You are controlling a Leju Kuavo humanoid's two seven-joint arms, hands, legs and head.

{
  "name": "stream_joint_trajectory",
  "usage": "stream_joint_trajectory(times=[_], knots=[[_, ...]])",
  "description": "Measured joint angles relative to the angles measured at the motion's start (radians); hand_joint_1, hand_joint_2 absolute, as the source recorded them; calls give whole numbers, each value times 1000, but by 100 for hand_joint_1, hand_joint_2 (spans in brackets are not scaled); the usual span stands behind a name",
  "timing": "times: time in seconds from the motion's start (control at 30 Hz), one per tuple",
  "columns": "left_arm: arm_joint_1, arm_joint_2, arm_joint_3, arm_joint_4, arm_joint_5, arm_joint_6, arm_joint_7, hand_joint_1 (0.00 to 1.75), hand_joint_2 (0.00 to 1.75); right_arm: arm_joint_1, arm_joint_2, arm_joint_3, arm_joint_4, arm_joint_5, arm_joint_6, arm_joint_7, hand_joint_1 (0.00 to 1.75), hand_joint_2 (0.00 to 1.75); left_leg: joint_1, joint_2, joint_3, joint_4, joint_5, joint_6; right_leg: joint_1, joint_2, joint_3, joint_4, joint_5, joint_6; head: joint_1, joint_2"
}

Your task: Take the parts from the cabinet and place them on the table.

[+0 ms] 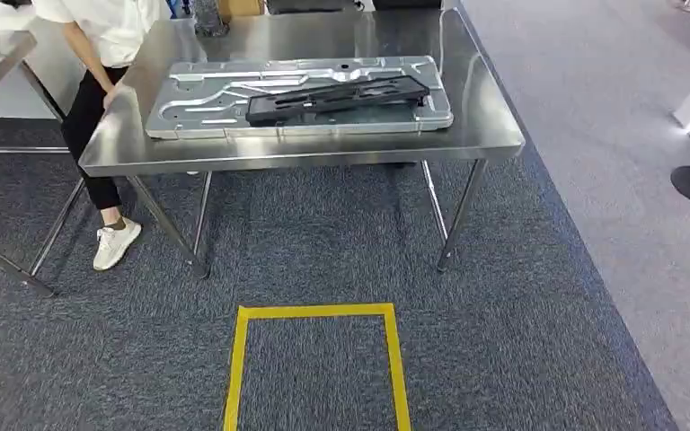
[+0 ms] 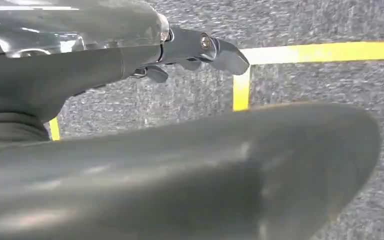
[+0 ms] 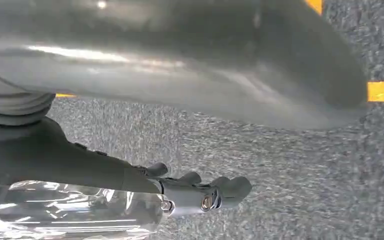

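A stamped silver metal panel (image 1: pixel 298 97) lies flat on the steel table (image 1: pixel 490 135), a black plastic part (image 1: pixel 337 99) resting on it. The left hand (image 2: pixel 130 150) and right hand (image 3: pixel 145 75) hang over carpet, empty, fingers loosely extended. A person (image 1: pixel 99 54) sits at the table's left side.

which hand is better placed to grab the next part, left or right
Neither, as far as the views show. The left hand and right hand both hang over the carpet, holding nothing. The silver panel and black part already lie on the table.
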Motion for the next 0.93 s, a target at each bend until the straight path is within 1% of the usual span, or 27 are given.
stream_joint_trajectory(times=[0.03,0.07,0.1,0.13,0.17,0.2,0.23,0.27,0.3,0.33,0.37,0.4,0.43,0.47,0.5,0.53,0.57,0.6,0.63,0.67,0.7,0.73,0.77,0.8,0.83,0.87,0.93], knots=[[0,0,0,0,0,-1,-2,0,0,0,0,-1,0,0,1,0,0,0,1,0,-17,65,-63,-4,1,0,-14,1,11,-3,0,0],[-1,0,0,0,0,-3,-3,0,0,1,0,-2,0,0,2,0,0,0,2,0,-36,145,-118,-7,4,0,-30,2,22,-4,0,0],[-1,0,0,0,0,-3,-5,0,0,1,0,-3,0,0,3,-1,0,0,3,0,-50,217,-148,-8,6,-1,-47,5,34,-4,0,0],[-1,0,0,0,0,-4,-6,0,0,1,0,-4,0,1,3,-3,0,0,3,0,-48,257,-143,-8,8,-1,-65,8,45,-4,0,0],[-1,0,0,0,0,-4,-7,0,0,1,0,-5,1,1,3,-5,0,0,3,0,-27,254,-114,-7,9,0,-80,12,55,-3,0,0],[-2,0,0,0,0,-5,-8,0,0,1,1,-6,1,2,4,-8,0,0,3,0,13,209,-72,-4,9,0,-96,17,62,0,0,0],[-3,0,0,0,0,-6,-10,0,0,1,1,-6,1,4,4,-11,0,0,3,0,69,136,-39,-1,9,0,-109,23,69,3,0,0],[-5,0,0,0,0,-8,-12,0,0,-1,1,-6,1,7,4,-13,0,0,3,-1,143,34,-30,5,9,1,-120,31,76,6,0,0],[-8,0,0,0,0,-8,-13,0,0,-1,3,-6,1,8,4,-14,0,0,0,-3,203,-53,-58,10,13,1,-127,37,80,11,0,0],[-11,0,0,0,2,-10,-14,0,0,-1,3,-6,1,11,4,-14,0,0,-4,-4,223,-100,-74,14,14,1,-132,41,87,19,0,0],[-13,0,0,0,2,-11,-14,0,0,-2,3,-7,1,11,4,-14,0,0,-5,-3,211,-99,-73,18,13,-1,-134,41,97,25,0,0],[-12,0,0,0,2,-11,-14,0,0,-3,3,-7,1,12,4,-14,0,0,-9,-3,206,-95,-69,25,10,-2,-136,38,105,31,0,0],[-9,-1,0,0,2,-11,-14,0,0,-2,3,-8,1,12,4,-15,0,0,-6,-3,200,-99,-58,34,12,-1,-138,36,115,39,0,0],[-10,-5,0,0,2,-11,-14,0,0,-1,1,-10,1,12,4,-16,0,0,0,2,191,-102,-44,41,6,3,-145,53,94,43,0,0],[-10,-4,0,0,2,-11,-15,0,0,0,1,-10,1,12,5,-18,0,0,-2,4,178,-102,-33,51,6,5,-158,86,39,49,0,0],[-11,-4,0,0,2,-11,-14,0,0,1,1,-10,1,12,6,-18,0,0,-3,5,165,-102,-23,54,4,5,-174,145,-24,53,0,0],[-11,-4,0,0,2,-11,-14,0,0,1,2,-11,1,10,10,-21,0,0,-5,5,150,-102,-12,56,3,6,-194,226,-86,58,0,0],[-10,-4,0,0,3,-10,-14,0,0,1,2,-11,2,10,12,-22,0,0,-7,5,135,-101,-2,56,2,6,-210,296,-117,62,0,0],[-10,-4,0,0,2,-8,-14,0,0,1,2,-13,2,8,18,-24,0,0,-8,5,121,-98,9,55,0,5,-215,346,-118,64,0,0],[-10,-4,0,0,2,-6,-14,0,0,1,2,-14,2,7,20,-27,0,0,-8,6,105,-96,15,54,-1,5,-203,351,-89,64,0,0],[-10,-4,0,0,2,-1,-11,0,0,2,2,-15,2,7,20,-29,0,0,-8,6,91,-93,23,52,-1,5,-174,324,-44,63,0,0],[-10,-4,0,0,2,1,-6,0,0,2,2,-15,2,7,21,-30,0,0,-8,6,79,-89,30,49,-1,5,-129,264,-5,60,0,0],[-10,-4,0,0,3,3,-3,0,0,1,2,-16,2,6,21,-30,0,0,-8,5,71,-85,37,46,0,5,-65,172,13,54,0,0],[-10,-5,0,0,3,3,-2,0,0,0,1,-16,2,6,21,-31,0,0,-10,5,64,-80,42,42,2,5,10,69,-5,47,0,0],[-11,-6,0,0,2,3,-1,0,0,-1,1,-16,2,6,21,-34,0,0,-13,5,57,-71,46,37,8,5,45,0,-28,39,0,0],[-11,-6,0,0,3,3,0,0,0,-2,1,-16,2,5,22,-35,0,0,-13,6,52,-67,53,31,9,5,43,-12,-39,32,0,0],[-11,-6,0,0,3,3,3,0,0,0,1,-17,2,1,24,-40,0,0,-10,7,49,-70,64,19,12,6,34,-9,-31,20,0,0]])
